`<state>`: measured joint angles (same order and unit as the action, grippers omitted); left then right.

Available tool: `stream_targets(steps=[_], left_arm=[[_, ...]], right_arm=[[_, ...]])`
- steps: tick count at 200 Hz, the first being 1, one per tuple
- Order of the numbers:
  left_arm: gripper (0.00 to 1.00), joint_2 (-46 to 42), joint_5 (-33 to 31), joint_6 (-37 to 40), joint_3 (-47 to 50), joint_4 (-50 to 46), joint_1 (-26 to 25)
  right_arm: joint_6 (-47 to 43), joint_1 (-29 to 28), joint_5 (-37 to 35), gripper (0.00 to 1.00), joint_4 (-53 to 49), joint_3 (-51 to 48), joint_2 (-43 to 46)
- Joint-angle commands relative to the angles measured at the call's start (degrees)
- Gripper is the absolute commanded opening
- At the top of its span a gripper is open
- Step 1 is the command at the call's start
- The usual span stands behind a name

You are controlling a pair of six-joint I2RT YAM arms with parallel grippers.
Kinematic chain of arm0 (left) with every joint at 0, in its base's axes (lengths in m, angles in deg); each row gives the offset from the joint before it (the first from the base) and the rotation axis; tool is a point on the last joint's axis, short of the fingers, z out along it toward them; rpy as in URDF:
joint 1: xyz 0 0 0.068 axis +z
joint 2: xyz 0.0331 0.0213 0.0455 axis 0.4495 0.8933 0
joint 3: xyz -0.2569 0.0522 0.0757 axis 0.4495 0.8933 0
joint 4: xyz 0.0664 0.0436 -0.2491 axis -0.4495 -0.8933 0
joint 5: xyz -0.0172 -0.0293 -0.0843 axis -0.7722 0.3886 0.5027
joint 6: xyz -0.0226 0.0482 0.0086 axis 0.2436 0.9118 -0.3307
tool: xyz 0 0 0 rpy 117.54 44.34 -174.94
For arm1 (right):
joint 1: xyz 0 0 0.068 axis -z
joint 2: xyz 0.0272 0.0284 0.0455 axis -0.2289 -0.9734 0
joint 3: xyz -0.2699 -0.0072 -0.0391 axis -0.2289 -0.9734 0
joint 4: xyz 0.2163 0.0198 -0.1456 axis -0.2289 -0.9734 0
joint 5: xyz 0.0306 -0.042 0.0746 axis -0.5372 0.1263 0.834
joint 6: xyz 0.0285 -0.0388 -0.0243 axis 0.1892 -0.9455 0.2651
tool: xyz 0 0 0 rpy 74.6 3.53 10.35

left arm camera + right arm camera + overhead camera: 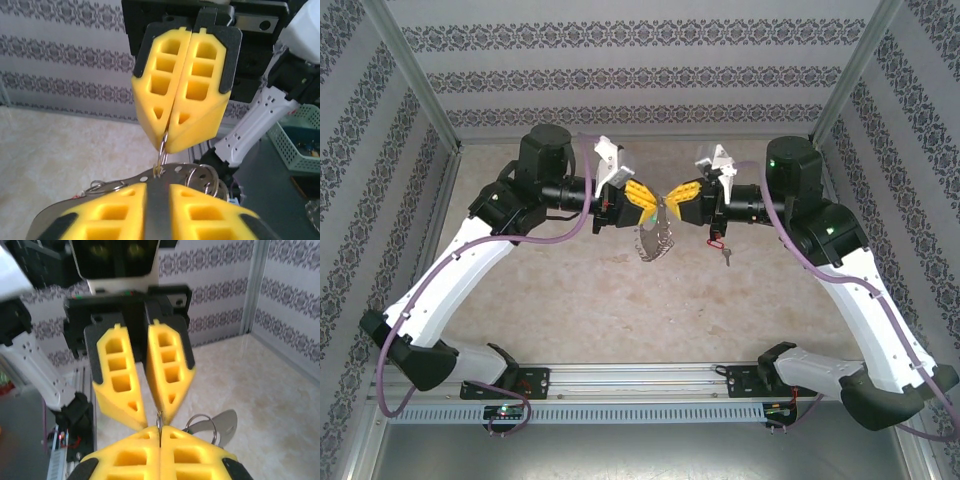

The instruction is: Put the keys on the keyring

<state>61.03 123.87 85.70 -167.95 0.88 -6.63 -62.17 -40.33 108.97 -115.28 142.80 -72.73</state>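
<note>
The keyring [655, 240], a grey loop fringed with small silvery rings, hangs in mid-air between my two grippers above the middle of the table. My left gripper [648, 203] is slightly open around the loop's flat grey band [158, 215], which runs between its yellow fingers [112, 210]. My right gripper [159, 432] faces it tip to tip and is shut on one small ring [162, 150] threaded through a hole in the band. More rings [207, 180] dangle to the side. The key with its red tag [720, 245] sits just below the right gripper's wrist, apart from the loop.
Patterned walls and aluminium posts [415, 80] close in the beige table [620, 310]. A slotted rail [640, 390] runs along the near edge between the arm bases. A green mesh basket [300, 137] stands beyond the table.
</note>
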Motion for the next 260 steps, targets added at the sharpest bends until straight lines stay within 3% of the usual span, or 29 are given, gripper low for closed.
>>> stream_targets(steps=[1,35,80,142,260], left_arm=[[0.28,-2.0,3.8,-14.6,4.1,23.0,0.9],[0.31,-1.9,3.1,-19.3,6.1,30.7,1.0],[0.28,-1.4,3.5,-23.7,7.0,36.5,1.1],[0.29,-2.3,3.4,-24.6,7.5,37.1,1.0],[0.24,-2.1,3.5,-26.9,7.8,39.8,0.2]], right_arm=[[6.9,0.4,3.3,0.00,12.9,-2.5,2.0],[12.5,0.4,3.2,0.00,21.0,-6.9,4.3],[19.1,0.3,0.2,0.00,30.8,-12.4,7.1],[26.3,0.4,-2.6,0.00,42.4,-17.2,8.8],[30.0,-1.8,-4.8,0.00,49.4,-20.7,9.6]])
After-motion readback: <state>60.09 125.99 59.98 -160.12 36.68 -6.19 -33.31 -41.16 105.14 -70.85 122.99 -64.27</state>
